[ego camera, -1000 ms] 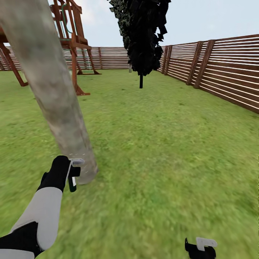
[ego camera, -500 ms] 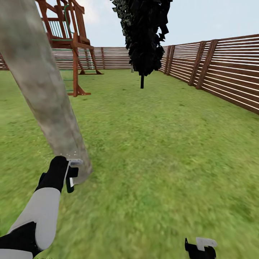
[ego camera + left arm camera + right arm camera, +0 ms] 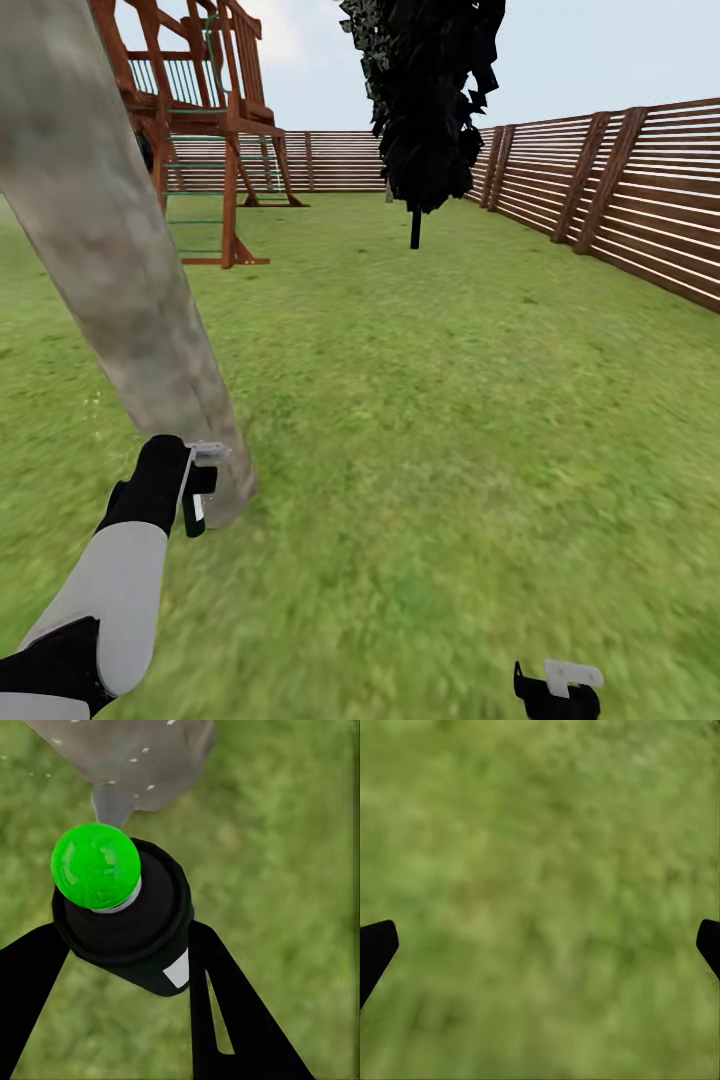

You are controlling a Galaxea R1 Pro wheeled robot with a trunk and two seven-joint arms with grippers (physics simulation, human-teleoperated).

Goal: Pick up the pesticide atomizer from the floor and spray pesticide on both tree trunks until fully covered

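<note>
A thick, mottled grey-beige tree trunk (image 3: pixel 110 260) leans across the left of the head view, rooted in the lawn. My left gripper (image 3: pixel 195 490) is shut on the pesticide atomizer (image 3: pixel 200 500), held right beside the trunk's base. In the left wrist view the atomizer (image 3: pixel 127 934) is a dark bottle with a green cap and white label, gripped between two black fingers (image 3: pixel 225 1012), its grey nozzle pointing at the trunk (image 3: pixel 127 750), where small white specks show. My right gripper (image 3: pixel 555 690) sits low at the bottom right, open over grass, with its fingertips (image 3: pixel 375 949) far apart.
A wooden playhouse (image 3: pixel 200 120) stands behind the trunk. A narrow black cypress-like tree (image 3: pixel 430 100) rises mid-lawn ahead. A brown slatted fence (image 3: pixel 620 190) runs along the right and the back. Open grass (image 3: pixel 450 420) spreads to the right.
The whole view has shifted: the playhouse, the black tree and the fence have slid rightward in the picture, so the camera moved. The left gripper stays on the atomizer beside the trunk's base.
</note>
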